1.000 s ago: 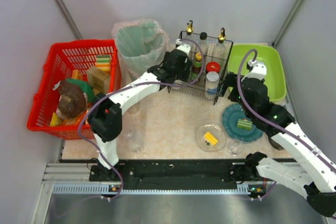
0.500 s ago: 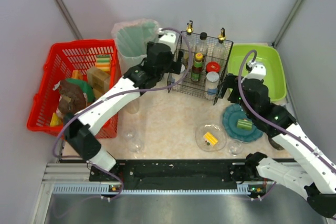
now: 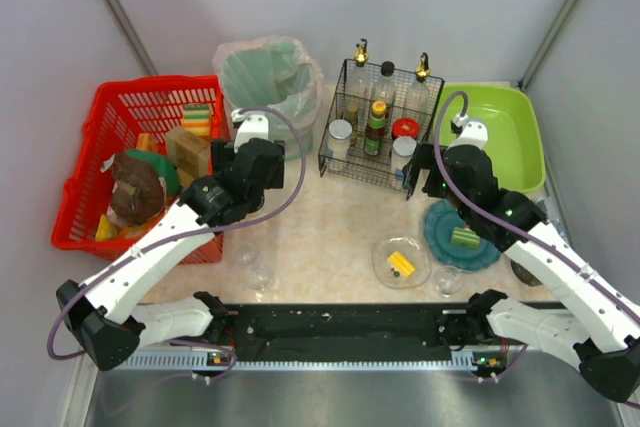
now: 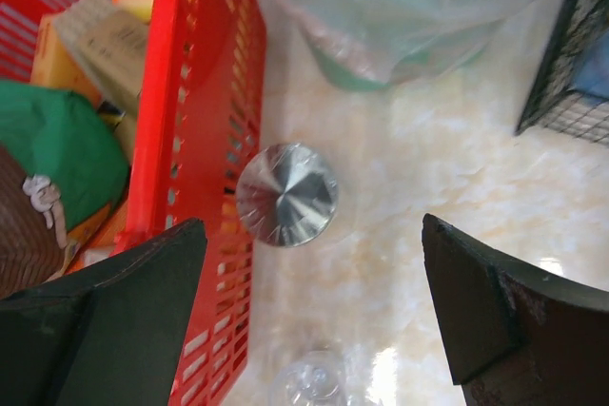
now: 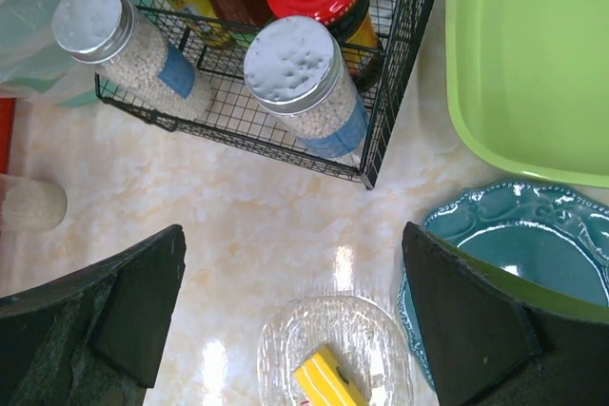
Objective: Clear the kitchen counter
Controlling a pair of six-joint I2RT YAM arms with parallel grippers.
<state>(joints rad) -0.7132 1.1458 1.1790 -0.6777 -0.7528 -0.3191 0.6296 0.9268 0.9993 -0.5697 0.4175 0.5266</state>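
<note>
The left gripper (image 4: 312, 235) hung with its jaws spread wide and nothing between them, over the kitchen counter (image 4: 447, 159), the marbled beige top that filled the middle of the top view. The coming move seemed to turn on the silver-lidded jar (image 4: 285, 194). In the left wrist view it sat near the centre of the frame, inside the gap between the 2 fingers but nearer the finger on the left. It stood upright with its lid toward the camera, so its long axis ran straight along the line of approach. It was just beside the wall of the red basket (image 4: 195, 92); whether they touched could not be told.

The left arm was clearly the nearer. The right gripper (image 5: 292, 235), also wide and empty, hovered well apart from the jar, in front of the wire rack (image 5: 381, 130).

The lid hid the jar's body, and in the top view the left arm covered the jar. 1 clear glass (image 4: 314, 382) was cut off at the bottom edge of the left wrist view.
</note>
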